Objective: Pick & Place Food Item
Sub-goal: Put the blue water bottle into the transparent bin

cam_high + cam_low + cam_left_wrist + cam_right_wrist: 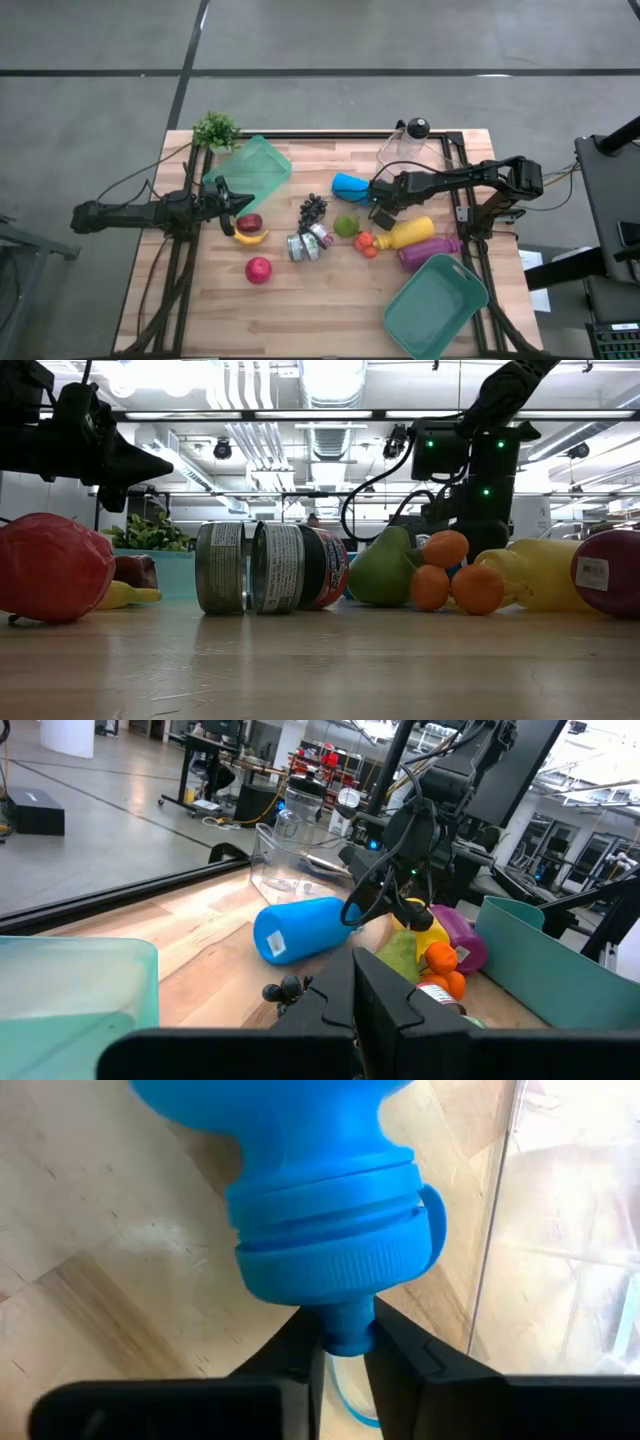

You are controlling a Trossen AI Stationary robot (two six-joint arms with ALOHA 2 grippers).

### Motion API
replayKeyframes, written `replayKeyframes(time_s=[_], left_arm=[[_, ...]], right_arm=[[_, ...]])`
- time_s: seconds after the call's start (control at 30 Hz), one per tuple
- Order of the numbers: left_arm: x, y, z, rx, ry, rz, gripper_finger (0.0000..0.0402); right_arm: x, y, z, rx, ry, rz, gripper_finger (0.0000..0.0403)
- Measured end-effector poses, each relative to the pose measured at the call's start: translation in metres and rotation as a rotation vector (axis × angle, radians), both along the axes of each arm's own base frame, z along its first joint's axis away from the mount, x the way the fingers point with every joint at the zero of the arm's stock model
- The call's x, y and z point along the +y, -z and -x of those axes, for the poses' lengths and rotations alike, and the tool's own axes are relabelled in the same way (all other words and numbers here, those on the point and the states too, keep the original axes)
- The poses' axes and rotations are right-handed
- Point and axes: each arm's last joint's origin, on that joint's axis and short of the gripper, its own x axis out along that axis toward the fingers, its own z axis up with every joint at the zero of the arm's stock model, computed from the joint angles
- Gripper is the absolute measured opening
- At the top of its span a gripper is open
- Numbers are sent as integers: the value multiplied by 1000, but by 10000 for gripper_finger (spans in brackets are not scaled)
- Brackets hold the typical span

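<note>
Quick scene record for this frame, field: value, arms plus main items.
right gripper: jaws closed on the spout tip of the blue bottle
blue bottle pose: lying on its side on the table, beside the clear container
left gripper: shut, empty, hanging over the banana and dark red fruit
teal bins: one at the back left, one at the front right
centre cluster: grapes, cans, pear, oranges
other: red apple, yellow bottle, purple bottle

You are looking at a grey concrete floor [330, 40] surrounding the table, dark seams crossing it toward 12 o'clock. Ceiling ducts [325, 385] and strip lights are running overhead; workbenches [215, 770] are standing behind.
</note>
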Motion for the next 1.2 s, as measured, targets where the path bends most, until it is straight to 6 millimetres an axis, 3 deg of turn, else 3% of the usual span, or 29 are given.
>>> replayKeyframes(time_s=[0.67, 0.87, 1.2], left_arm=[[0, 0, 0, 0, 0, 0, 1], [0, 0, 0, 0, 0, 0, 1], [0, 0, 0, 0, 0, 0, 1]], right_arm=[[0, -8, -3, -43, 15, -10, 64], [-1, -32, -6, 2, 15, -22, 65], [1, -89, -12, 96, -16, -115, 65]])
